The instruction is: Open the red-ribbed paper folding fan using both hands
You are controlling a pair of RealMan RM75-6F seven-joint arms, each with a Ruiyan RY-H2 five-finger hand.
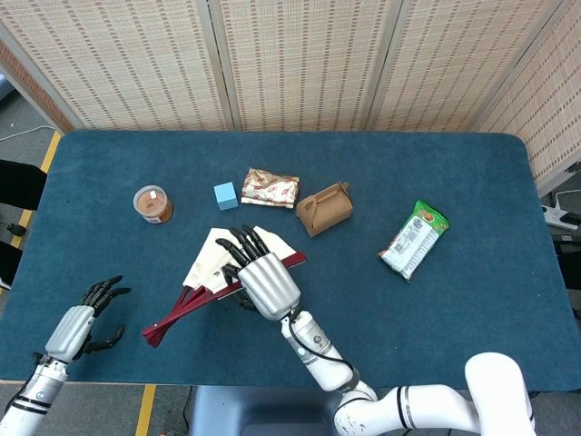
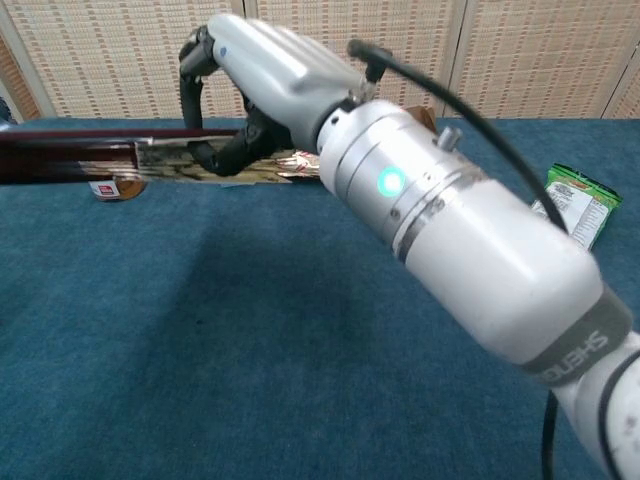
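Observation:
My right hand (image 1: pixel 260 277) grips the red-ribbed paper fan (image 1: pixel 207 269) and holds it raised above the table. The fan is partly spread, its cream paper toward the back and its red ribs (image 1: pixel 172 317) running down to the front left. In the chest view the same right hand (image 2: pixel 262 75) fills the upper frame, fingers curled around the fan (image 2: pixel 110 160), which shows almost edge-on and level. My left hand (image 1: pixel 83 323) hovers at the table's front left corner, fingers apart and holding nothing, well short of the fan's rib end.
Along the back sit a round brown-filled tub (image 1: pixel 152 203), a light blue cube (image 1: pixel 225 195), a patterned snack packet (image 1: pixel 270 187) and a small kraft box (image 1: pixel 325 209). A green snack bag (image 1: pixel 414 238) lies at the right.

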